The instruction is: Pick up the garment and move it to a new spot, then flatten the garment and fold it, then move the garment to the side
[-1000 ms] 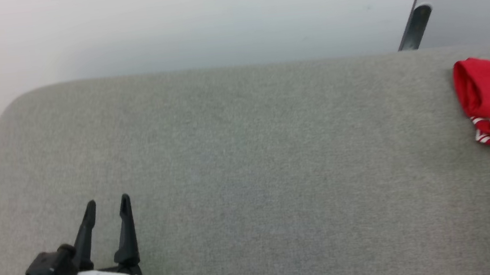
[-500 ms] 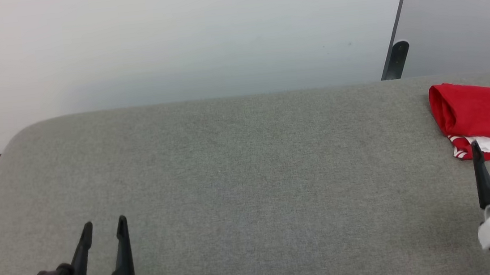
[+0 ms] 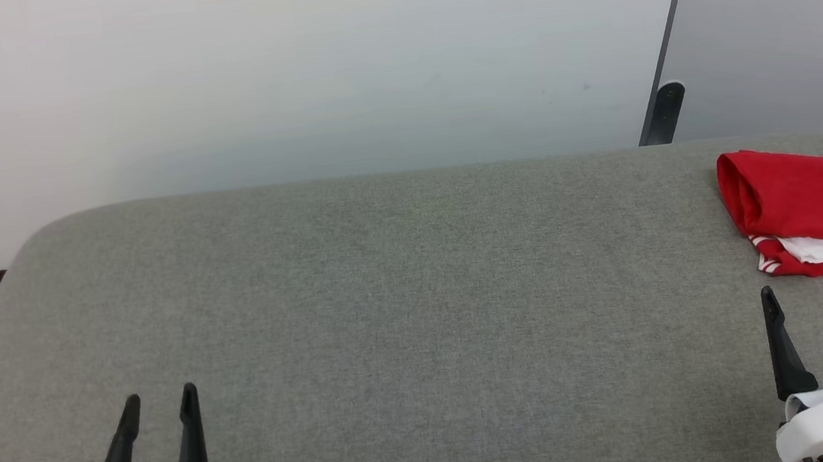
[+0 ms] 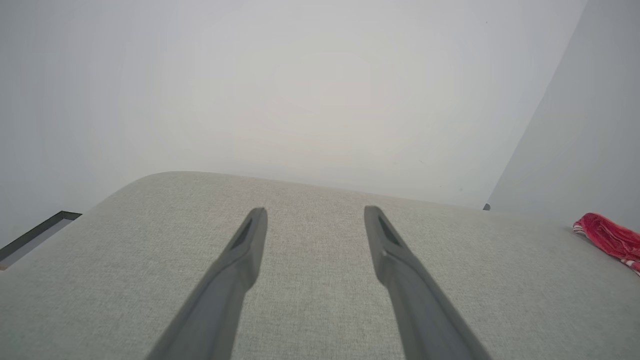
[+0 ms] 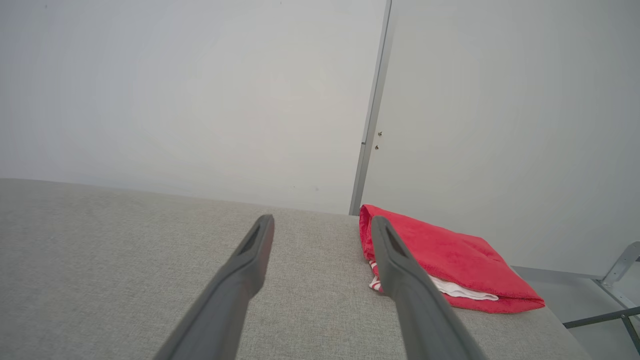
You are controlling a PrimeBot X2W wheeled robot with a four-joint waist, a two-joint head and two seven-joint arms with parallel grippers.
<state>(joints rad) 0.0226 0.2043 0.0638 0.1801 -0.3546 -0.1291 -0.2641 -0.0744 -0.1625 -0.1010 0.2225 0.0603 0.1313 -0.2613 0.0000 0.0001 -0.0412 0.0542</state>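
Folded garment (image 3: 809, 200) sits at the far right of the grey pad (image 3: 416, 283), close to its back edge and cut off by the head view's right side. It is a compact red bundle with the rounded fold facing left. A white layer and a bit of red-white striped trim poke out along the near side (number and lettering not visible). It lies flat, with nothing touching it.

Lower right in the head view, the right gripper (image 3: 799, 286) has its fingers apart with nothing between them. The tips point up toward the garment, near it, with a strip of bare pad between. In the right wrist view one finger (image 5: 400, 270) overlaps the garment's left end in the picture. Contact can't be told from there, but the head view shows a gap.

Lower left, the left gripper (image 3: 159, 395) also has its fingers apart and is empty, above bare pad and well apart from the garment. In the left wrist view the garment is a small red strip at the far right edge.

Behind the pad is a pale wall (image 3: 292, 84). A grey panel (image 3: 778, 37) stands at upper right with a dark edge, and a short dark post (image 3: 664, 112) is at its foot.
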